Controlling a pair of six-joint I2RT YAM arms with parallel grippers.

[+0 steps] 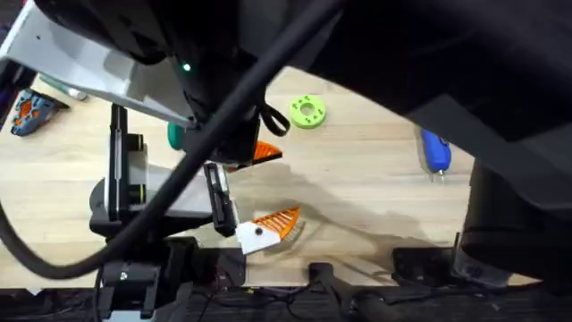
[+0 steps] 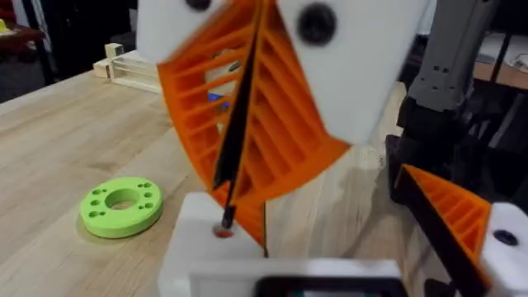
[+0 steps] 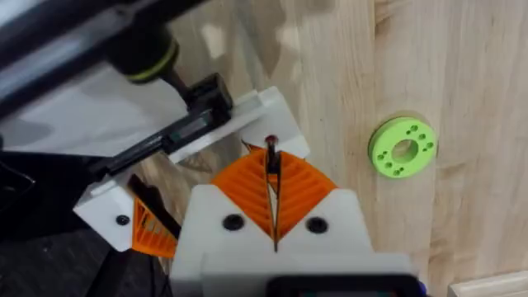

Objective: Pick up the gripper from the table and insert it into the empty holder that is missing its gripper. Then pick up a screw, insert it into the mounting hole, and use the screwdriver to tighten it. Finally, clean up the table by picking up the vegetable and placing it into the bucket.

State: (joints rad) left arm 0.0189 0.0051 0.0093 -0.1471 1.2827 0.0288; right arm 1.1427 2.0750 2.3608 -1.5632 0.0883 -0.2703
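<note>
Two orange pads of the right gripper [image 3: 272,216], at the green disc's [image 3: 402,148] eight o'clock, pinch a thin screw [image 3: 271,153] together; misalignment could drop it; left jaws unclear.

Table [image 1: 375,192] pale wood, fine straight grain; disc [image 1: 307,112] lime green, ring of small holes round its centre hole; screwdriver [image 1: 435,150] bright blue, right of disc; claw fingers [image 1: 268,229] white with orange ribbed pads, below disc; right gripper [image 3: 273,206] white, orange ribbed pads, two black screw heads; left gripper [image 2: 462,223] same white and orange.
</note>
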